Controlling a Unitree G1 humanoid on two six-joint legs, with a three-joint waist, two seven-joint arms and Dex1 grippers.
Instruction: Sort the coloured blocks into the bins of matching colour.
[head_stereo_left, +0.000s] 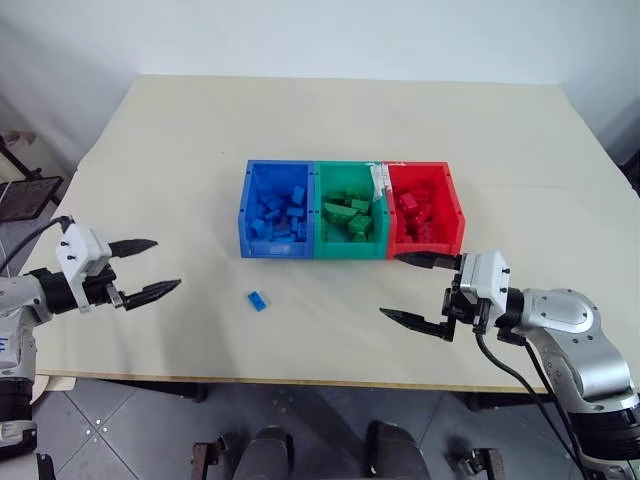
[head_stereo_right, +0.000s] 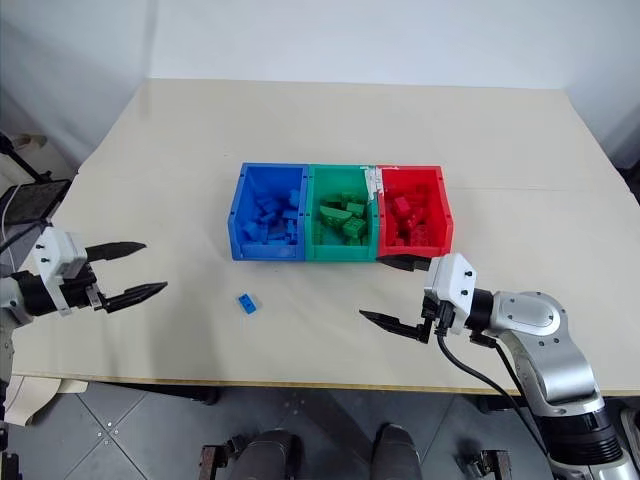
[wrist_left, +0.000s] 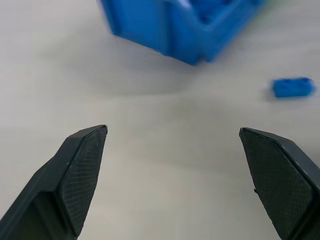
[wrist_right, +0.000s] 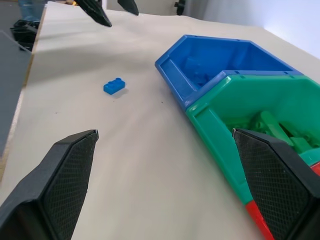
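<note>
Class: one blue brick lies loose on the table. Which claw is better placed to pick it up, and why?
Probably the left claw. It is open, faces the blue brick and sits nearer. The right claw, also open, is farther off by the red bin.

— Where's the loose blue brick (head_stereo_left: 258, 299)?
— Lying flat on the tabletop (head_stereo_left: 330, 130), lower centre-left of the head view, studs up, turned a little askew. Just in front of the blue bin (head_stereo_left: 276, 211), apart from its front wall.
— And the bins?
— Three joined in a row, centre of frame: blue on the left, green bin (head_stereo_left: 349, 213) in the middle, red bin (head_stereo_left: 423, 210) on the right. All upright, open tops.
— Contents?
— Heap of blue bricks (head_stereo_left: 280, 214) in the blue one, green pieces in the green, red pieces in the red. Jumbled, no exact count possible.
</note>
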